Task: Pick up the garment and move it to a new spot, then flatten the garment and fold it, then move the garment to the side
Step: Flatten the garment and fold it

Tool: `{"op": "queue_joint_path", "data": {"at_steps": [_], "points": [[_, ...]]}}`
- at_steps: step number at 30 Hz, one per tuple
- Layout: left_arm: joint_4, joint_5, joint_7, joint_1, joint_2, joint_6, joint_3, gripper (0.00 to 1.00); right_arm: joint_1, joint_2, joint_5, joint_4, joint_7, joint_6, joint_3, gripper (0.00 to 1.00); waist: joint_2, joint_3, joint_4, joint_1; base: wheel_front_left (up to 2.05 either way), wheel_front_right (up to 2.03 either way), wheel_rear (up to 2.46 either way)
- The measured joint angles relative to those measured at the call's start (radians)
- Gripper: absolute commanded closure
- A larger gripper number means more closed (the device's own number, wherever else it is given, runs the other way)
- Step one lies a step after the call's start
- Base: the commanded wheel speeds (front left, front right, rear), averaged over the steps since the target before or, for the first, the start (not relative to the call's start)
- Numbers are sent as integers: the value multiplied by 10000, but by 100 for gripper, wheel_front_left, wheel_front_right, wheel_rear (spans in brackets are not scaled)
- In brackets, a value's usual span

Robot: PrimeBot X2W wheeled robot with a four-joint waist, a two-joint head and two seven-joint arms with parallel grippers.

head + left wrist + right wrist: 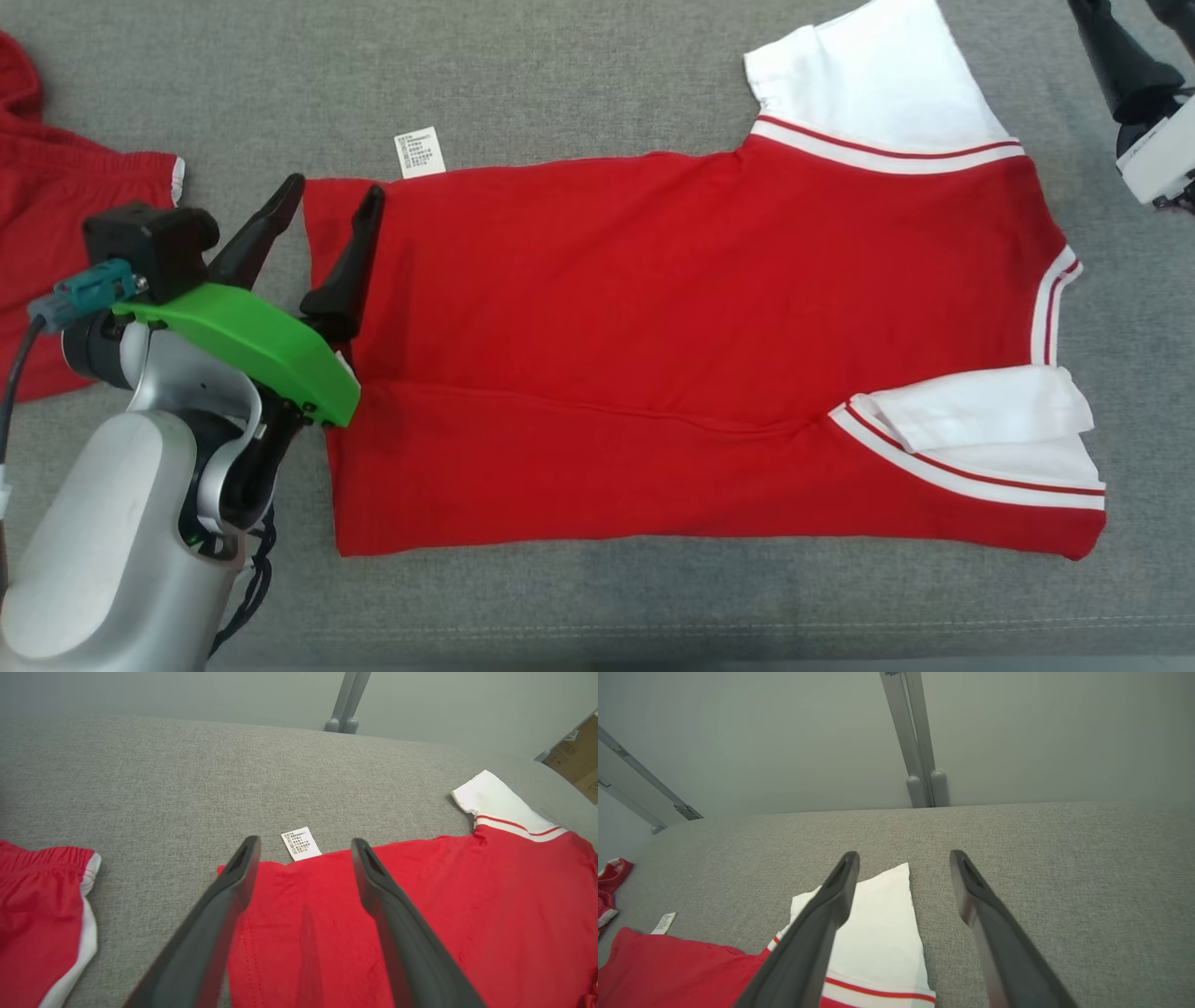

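Note:
The garment (672,317) is a red T-shirt with white sleeves, lying on the grey surface with its near long side folded over and its hem at the left. A white care label (418,152) sticks out at the hem's far corner. My left gripper (334,198) is open, its fingers straddling that far hem corner (280,891) with nothing held. My right gripper (903,858) is open to the right of the far white sleeve (878,924); its dark body (1134,84) shows at the upper right of the head view.
A second red garment with white trim (56,215) lies at the left edge, a little apart from the T-shirt. The grey padded surface (579,84) ends at a pale wall with a metal post (920,784). A cardboard box (577,760) stands beyond the far right edge.

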State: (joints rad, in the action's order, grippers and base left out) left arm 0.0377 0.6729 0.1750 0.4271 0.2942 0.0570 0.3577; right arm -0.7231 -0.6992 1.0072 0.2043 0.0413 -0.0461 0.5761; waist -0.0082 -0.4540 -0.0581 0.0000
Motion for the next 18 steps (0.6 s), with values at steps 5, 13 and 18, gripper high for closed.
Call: {"op": "queue_joint_path", "data": {"at_steps": [5, 13, 18], "points": [[-247, -17, 0, 580, -157, -52, 56, 0, -793, 84, -182, 399, 228, -8, 17, 0, 0, -496, -298, 0, 0, 0, 0], [-648, -75, -188, 1234, -506, -228, 174, 0, -1549, 314, -418, 1191, 669, -2, 247, 0, 0, -1208, -782, 0, 0, 0, 0], [-963, -86, -278, 1371, -593, -316, 245, 0, -1889, 491, -464, 1662, 855, 4, 307, 0, 0, -1529, -1050, 0, 0, 0, 0]]}}
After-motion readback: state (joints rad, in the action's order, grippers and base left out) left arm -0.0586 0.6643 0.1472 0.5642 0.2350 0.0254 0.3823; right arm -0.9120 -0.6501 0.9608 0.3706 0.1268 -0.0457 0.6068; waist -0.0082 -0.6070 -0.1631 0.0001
